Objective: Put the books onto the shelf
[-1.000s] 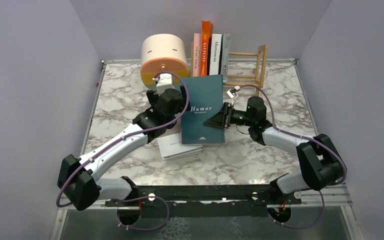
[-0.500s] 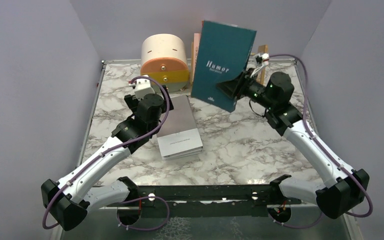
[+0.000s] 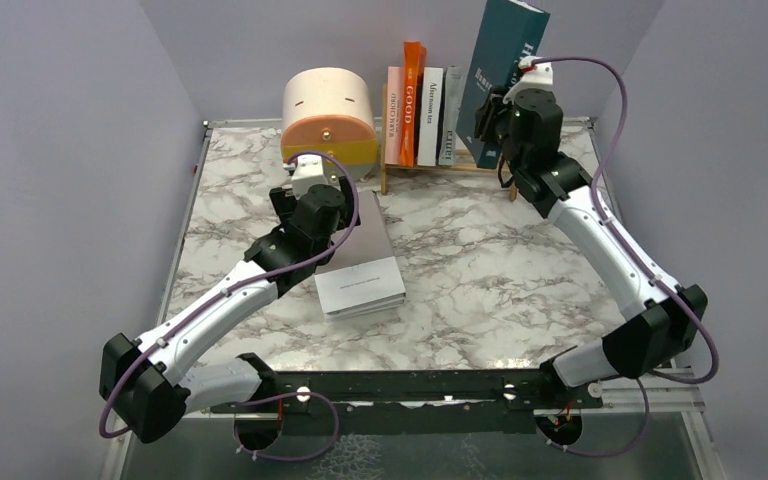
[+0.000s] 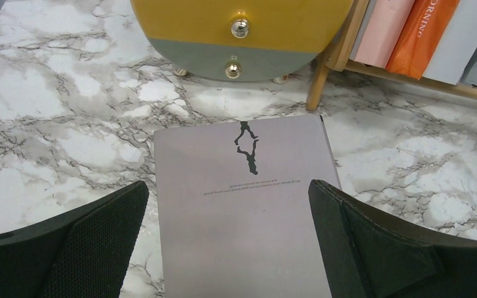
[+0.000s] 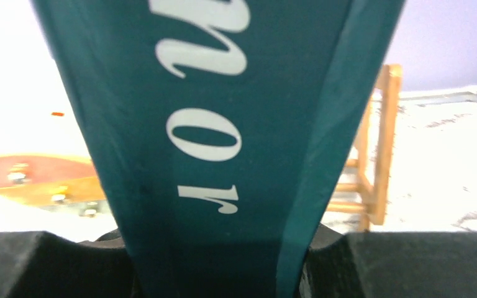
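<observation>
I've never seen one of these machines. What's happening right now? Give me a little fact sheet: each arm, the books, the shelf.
Right arm: right gripper shut on the teal book, which is tilted over the shelf's right end
Left arm: left gripper open, hovering over the grey book
Grey book: lying flat on the table
Shelf: four standing books in its left part
Left of shelf: round drawer box
Left to do: teal book not yet upright, grey book not yet picked up

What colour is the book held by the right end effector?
Dark teal with white lettering; the book shows best in the right wrist view.
</observation>
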### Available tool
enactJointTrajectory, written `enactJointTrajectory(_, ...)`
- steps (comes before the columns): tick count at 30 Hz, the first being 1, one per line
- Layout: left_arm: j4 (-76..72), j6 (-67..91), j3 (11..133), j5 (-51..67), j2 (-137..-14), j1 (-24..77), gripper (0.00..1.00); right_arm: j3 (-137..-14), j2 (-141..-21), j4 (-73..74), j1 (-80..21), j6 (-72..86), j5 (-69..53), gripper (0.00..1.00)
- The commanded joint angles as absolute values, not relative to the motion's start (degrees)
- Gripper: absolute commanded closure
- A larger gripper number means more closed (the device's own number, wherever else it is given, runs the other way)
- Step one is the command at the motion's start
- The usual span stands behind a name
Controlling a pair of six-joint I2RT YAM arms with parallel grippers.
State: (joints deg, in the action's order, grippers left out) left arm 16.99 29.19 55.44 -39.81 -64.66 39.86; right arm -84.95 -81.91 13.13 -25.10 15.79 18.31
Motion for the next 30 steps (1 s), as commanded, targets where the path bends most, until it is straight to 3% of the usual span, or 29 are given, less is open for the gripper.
enactJointTrajectory(1,14.4,27.9,55.1,-38.3,-65.7,39.6,0.01,-88.3,-84.8,13.7,-25.2,10.8,30.3,0.99)
enactJointTrajectory(9,12.7,27.4,55.3,-37.2,-68.0,39.1,0.01,-88.4,-90.5,10.6,-24.9,7.0,34.8,0.99)
enactJointTrajectory(19,12.1,26.6,55.7,-35.8,-71.0,37.0,0.01,-88.6,-98.3,6.8,-21.8,7.4,26.0,0.99)
enactJointTrajectory(30,11.4,26.4,55.3,-33.5,-72.1,34.1,0.01,-97.2,-109.8,8.2,-19.5,8.6,18.5,0.99)
